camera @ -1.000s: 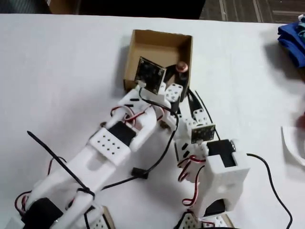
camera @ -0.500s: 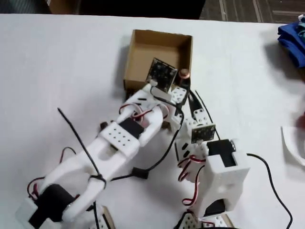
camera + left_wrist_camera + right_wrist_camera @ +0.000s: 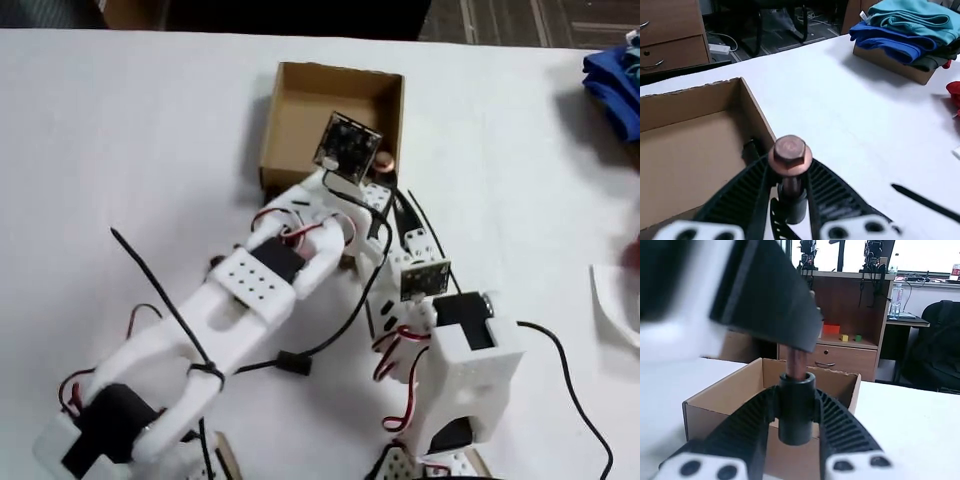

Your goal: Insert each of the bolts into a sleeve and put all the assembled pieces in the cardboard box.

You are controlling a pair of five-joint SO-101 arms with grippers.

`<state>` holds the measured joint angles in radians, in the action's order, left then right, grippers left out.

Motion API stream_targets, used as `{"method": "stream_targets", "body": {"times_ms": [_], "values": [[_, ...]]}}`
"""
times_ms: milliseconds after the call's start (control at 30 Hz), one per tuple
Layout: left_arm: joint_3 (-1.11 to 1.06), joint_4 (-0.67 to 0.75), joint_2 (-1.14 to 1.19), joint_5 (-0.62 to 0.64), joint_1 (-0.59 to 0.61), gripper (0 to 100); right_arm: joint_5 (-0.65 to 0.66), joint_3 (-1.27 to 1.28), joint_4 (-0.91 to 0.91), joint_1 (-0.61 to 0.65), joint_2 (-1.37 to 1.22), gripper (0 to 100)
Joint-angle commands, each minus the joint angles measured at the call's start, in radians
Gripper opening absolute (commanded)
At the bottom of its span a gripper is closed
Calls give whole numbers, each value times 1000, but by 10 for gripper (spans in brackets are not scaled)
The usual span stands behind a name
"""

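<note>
A copper bolt (image 3: 789,150) with a hex head stands upright with my left gripper (image 3: 790,175) shut on its shaft just under the head. Its lower end enters a black sleeve (image 3: 796,410), and my right gripper (image 3: 796,400) is shut on that sleeve from the opposite side. The bolt shaft (image 3: 799,362) shows above the sleeve. In the high view the bolt (image 3: 385,159) sits just outside the right front corner of the open cardboard box (image 3: 335,72), where both arms meet. The box interior (image 3: 690,150) holds a black piece by its right wall.
A pile of blue and teal cloth (image 3: 905,25) on a small box lies at the table's far right. A white curved object (image 3: 615,300) sits at the right edge. Black cables (image 3: 330,340) trail between the arms. Open table lies left of the box.
My left arm has swung right, carrying the bolt a little nearer to the box's right front corner. The right arm has stayed still.
</note>
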<state>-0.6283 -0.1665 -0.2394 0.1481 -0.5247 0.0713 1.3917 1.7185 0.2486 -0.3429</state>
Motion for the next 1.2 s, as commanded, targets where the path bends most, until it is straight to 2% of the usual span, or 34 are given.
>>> {"method": "stream_targets", "body": {"times_ms": [0, 167, 233, 567, 833, 1033, 1167], "values": [[61, -3, -6, -2, -2, 48, -5, -20, 10, 5, 5, 21], [61, -8, -8, 5, -2, 252, -3, -20, 10, 4, 4, 21], [61, -8, -8, 5, -2, 298, -3, -20, 10, 7, 2, 21], [61, -6, -8, -2, 5, 301, -3, -20, 10, 8, -2, 21], [120, -8, -8, -46, 109, 302, -3, -20, 10, 8, -2, 21], [131, -9, -8, -57, 103, 302, -3, -20, 10, 8, -2, 21], [159, -20, -8, -57, 141, 302, -3, -20, 10, 7, -2, 21]]}}
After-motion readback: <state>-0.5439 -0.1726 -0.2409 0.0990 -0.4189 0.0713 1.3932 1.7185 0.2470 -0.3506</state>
